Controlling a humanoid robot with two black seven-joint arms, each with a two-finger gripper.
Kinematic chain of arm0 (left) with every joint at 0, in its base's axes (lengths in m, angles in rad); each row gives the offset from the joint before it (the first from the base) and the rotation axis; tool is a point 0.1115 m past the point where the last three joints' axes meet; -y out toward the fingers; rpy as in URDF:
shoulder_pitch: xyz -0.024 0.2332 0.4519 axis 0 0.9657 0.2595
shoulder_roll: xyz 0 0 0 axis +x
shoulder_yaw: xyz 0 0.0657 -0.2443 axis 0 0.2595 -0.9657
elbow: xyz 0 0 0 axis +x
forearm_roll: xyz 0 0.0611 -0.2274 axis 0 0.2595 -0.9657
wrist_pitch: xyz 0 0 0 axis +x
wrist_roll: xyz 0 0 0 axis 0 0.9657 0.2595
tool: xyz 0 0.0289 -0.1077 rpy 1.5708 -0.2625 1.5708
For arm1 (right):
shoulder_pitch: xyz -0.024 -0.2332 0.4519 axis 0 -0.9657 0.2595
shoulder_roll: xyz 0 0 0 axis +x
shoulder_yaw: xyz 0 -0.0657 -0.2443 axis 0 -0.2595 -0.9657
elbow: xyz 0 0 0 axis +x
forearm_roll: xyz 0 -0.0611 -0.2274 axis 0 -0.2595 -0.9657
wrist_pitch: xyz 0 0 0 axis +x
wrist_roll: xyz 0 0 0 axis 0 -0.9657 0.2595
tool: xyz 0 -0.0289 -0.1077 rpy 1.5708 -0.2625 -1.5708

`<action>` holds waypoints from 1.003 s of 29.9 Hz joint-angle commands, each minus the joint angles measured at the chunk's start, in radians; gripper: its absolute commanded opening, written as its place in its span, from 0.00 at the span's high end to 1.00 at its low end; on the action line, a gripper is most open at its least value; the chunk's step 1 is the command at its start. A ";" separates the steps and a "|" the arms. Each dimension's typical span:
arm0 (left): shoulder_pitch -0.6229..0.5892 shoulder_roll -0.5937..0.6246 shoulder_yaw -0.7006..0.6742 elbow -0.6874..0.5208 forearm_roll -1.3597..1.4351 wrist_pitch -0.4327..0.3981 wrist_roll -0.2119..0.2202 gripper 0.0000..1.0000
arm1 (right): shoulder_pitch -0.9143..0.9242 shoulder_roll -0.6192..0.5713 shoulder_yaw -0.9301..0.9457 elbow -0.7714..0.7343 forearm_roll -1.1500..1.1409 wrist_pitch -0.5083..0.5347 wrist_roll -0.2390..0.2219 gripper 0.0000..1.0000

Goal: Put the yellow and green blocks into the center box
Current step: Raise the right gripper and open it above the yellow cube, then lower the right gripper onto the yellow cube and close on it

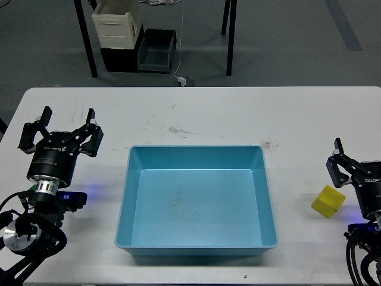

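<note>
The yellow block point(328, 201) lies on the white table at the right, well outside the light blue center box point(196, 148). The box sits mid-table with nothing in it. My right gripper point(372, 152) stands just right of and slightly behind the yellow block. Only its left finger point(337, 161) shows, set wide of the wrist, so it reads as open and holds nothing. My left gripper point(67, 116) hovers over the table's left side, left of the box, fingers spread wide around nothing. The green block is mostly hidden behind my left gripper's wrist.
The white table point(196, 113) reaches across the whole view. On the floor behind it stand a cream crate point(117, 25) on a black box and a dark grey bin point(157, 51), between black table legs point(87, 42).
</note>
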 commanded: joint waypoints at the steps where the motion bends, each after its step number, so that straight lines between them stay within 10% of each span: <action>1: 0.011 0.001 -0.003 0.009 0.003 -0.016 0.000 0.00 | -0.014 0.000 0.017 -0.006 -0.002 0.047 0.005 0.00; 8: 0.012 0.003 -0.003 0.014 0.003 -0.021 0.000 0.00 | -0.014 -0.035 0.052 -0.044 -0.144 0.116 0.022 0.00; 18: 0.014 -0.022 -0.004 0.044 0.000 -0.021 0.000 0.00 | 0.237 -0.208 0.164 -0.041 -1.165 0.109 0.013 0.00; 24: 0.012 -0.038 -0.006 0.052 -0.004 -0.021 0.000 0.00 | 0.379 -0.507 -0.058 -0.026 -1.649 0.115 0.030 0.00; 28: 0.012 -0.058 -0.009 0.061 -0.004 -0.021 0.000 0.00 | 0.501 -0.725 -0.272 -0.030 -1.825 0.118 0.288 0.00; 30: 0.014 -0.066 -0.018 0.067 -0.004 -0.020 0.000 0.00 | 0.575 -0.826 -0.392 -0.033 -1.887 0.118 0.289 0.00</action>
